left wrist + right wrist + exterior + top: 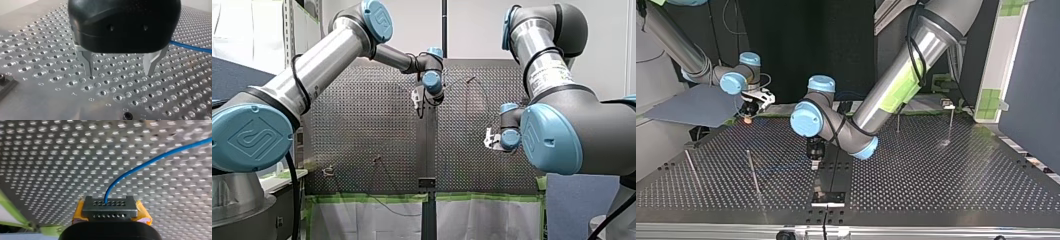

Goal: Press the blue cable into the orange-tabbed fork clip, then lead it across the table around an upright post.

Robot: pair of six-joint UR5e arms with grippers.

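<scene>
The blue cable (150,161) is in my right gripper (110,203). In the right wrist view its end runs straight into the clenched tips between the yellow pads (143,213). From there it arcs up and trails away over the table (50,157). In the left wrist view a stretch of it passes low over the holes behind my left gripper (120,73), apart from it.

The table is a perforated metal plate. A dark strip (833,170) runs down its middle to a black bracket (828,197) at the edge nearest the top view's camera. Green tape (372,198) lines the edge on the arms' side. A grey sheet (696,107) lies just beyond that edge, at the top view's left.

Thin upright posts (753,172) stand on the plate. Two are toward the top view's left and two are near the far corner at its right. None stands between the grippers.

My right arm comes in low with its wrist bent down, and its gripper is at the arms' side edge toward the grey sheet. My left arm reaches in a long diagonal to the table's middle. Its gripper points straight down beside the dark strip, with the metal fingers (88,63) spread apart around nothing and their tips just above the surface.
</scene>
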